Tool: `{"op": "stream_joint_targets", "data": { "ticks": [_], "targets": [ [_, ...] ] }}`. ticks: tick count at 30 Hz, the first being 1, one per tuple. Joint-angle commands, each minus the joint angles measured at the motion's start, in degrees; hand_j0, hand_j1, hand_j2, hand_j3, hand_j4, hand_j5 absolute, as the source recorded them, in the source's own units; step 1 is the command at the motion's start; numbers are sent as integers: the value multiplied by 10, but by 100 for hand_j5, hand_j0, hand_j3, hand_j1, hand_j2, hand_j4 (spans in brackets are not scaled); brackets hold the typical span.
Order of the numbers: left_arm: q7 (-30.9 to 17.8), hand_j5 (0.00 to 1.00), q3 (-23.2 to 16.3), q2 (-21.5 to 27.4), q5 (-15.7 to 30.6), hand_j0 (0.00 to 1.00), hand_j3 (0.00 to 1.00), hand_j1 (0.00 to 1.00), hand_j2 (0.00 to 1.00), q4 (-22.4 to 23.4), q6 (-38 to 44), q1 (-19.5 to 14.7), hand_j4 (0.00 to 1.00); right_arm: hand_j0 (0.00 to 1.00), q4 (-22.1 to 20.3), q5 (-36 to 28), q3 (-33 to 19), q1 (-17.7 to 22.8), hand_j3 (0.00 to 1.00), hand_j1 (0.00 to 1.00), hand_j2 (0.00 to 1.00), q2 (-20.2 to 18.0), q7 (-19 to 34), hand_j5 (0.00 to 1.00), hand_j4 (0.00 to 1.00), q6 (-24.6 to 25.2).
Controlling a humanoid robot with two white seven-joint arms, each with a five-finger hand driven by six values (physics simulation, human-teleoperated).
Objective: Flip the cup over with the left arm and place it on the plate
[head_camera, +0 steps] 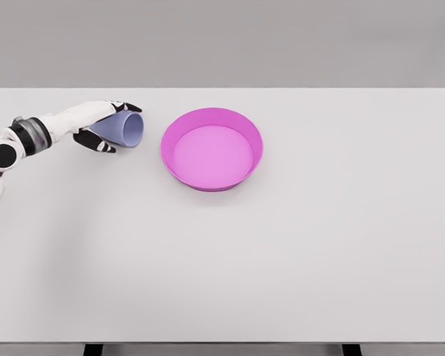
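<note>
A white table (282, 259) fills most of the head view, with a grey wall behind it. Two containers show against its far half.

The cup (123, 129) is pale blue-lilac and tipped on its side at the left of the view, its open mouth turned to the right, toward the plate. The mouth shows as a shaded oval; nothing can be seen inside it. The cup narrows toward the left, where its base end disappears into the hand.

The left hand (102, 124) reaches in from the left edge on a white arm with a dark wrist joint. Its fingers are open around the cup: dark-tipped fingers (126, 106) lie over the top of the cup near the rim, and the thumb and another dark tip show under it, at the lower left. So the hand is around the cup but not yet closed on it. Whether the cup rests on the table or is held just above it cannot be told.

The plate (246, 132) is a bright magenta shallow dish with a raised rim, standing flat just right of the cup and apart from it. Its lighter pink floor is bare; it holds nothing.
</note>
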Motion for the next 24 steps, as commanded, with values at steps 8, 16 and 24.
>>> {"op": "stream_joint_targets", "data": {
  "ticks": [8, 16, 24],
  "targets": [
    [1, 87, 1, -6, 4, 87, 87, 87, 87, 8, 1, -2, 87, 100, 0, 0, 0, 0, 100, 100, 100, 0, 0, 100, 100, 0],
    [1, 78, 1, -8, 4, 78, 78, 78, 78, 8, 1, -2, 78, 100, 0, 0, 0, 0, 100, 100, 100, 0, 0, 100, 100, 0],
    [2, 75, 1, -6, 7, 75, 75, 75, 75, 8, 1, -2, 75, 100, 0, 0, 0, 0, 100, 100, 100, 0, 0, 100, 100, 0]
  ]
}}
